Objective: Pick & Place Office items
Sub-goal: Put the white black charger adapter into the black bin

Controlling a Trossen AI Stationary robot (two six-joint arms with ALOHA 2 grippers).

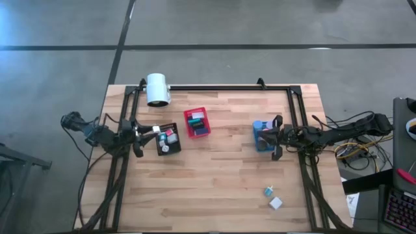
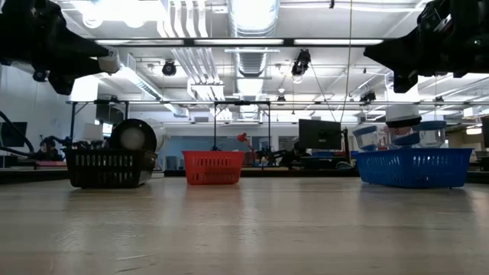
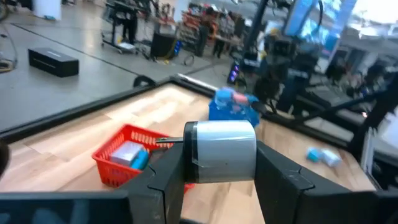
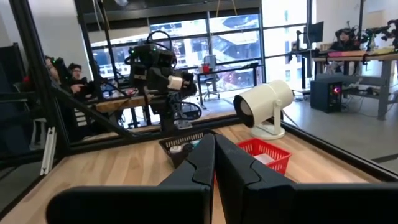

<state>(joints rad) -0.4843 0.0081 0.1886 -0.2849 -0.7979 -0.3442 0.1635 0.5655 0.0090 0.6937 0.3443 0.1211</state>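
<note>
Left arm reaches in from the table's left edge, stretched level toward the black bin (image 1: 168, 140). Left gripper (image 1: 155, 132) sits raised over that bin's left side, clear of the tabletop in the low view. Its fingers (image 3: 165, 180) clamp a small white-grey cylinder (image 3: 221, 151), held crosswise between them; wrist view shows the piece filling the gap, a dark band at one end.

Right arm comes in level from the right edge. Right gripper (image 1: 277, 136) hangs over the blue bin (image 1: 262, 137), raised off the wood. Its 2 fingers (image 4: 199, 165) are pressed together with nothing between them.

Black bin holds several small pieces, white, pink and teal among them; exact count cannot be told. Red bin (image 1: 197, 123), mid-table, holds flat blocks in pink, teal and blue. Blue bin carries round tubs, clear-walled in the low view, with blue lids.

2 loose pieces lie on bare wood near the front right: a small teal block (image 1: 268, 191) and a white block (image 1: 275, 203) just beside it, well apart from all bins.

Big white cylinder (image 1: 157, 89) stands at the back left edge.
</note>
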